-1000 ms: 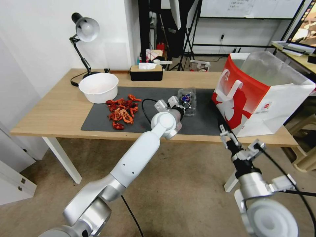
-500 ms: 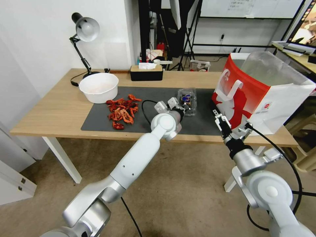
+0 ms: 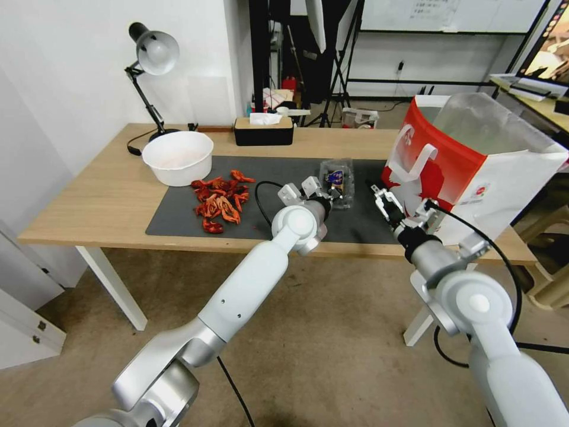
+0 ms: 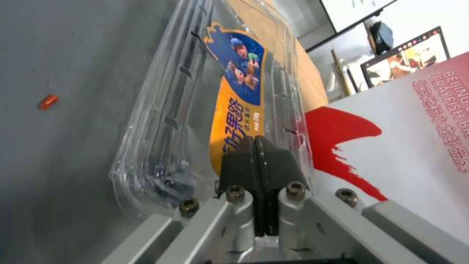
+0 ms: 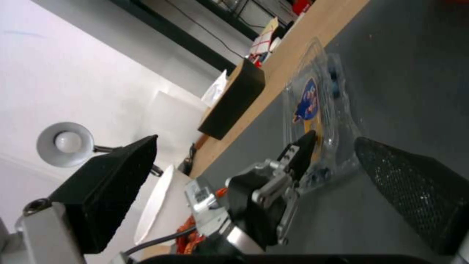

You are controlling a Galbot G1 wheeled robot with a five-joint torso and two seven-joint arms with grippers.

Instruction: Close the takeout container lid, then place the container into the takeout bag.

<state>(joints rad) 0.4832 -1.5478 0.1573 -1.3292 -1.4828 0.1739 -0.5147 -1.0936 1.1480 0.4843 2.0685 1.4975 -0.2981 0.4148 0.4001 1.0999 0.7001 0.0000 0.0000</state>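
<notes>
Lid seemingly down, left claw (image 3: 333, 194) pinched shut against the small clear plastic clamshell takeout container (image 3: 339, 179), right claw (image 3: 382, 200) spread beside it; bagging remains

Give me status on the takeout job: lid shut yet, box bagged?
Lid looks down on the takeout container, which lies on the dark mat. In hand: the left gripper, fingers together, sits on the lid; the right gripper is open between box and takeout bag. Left: lifting the box into the bag.
</notes>
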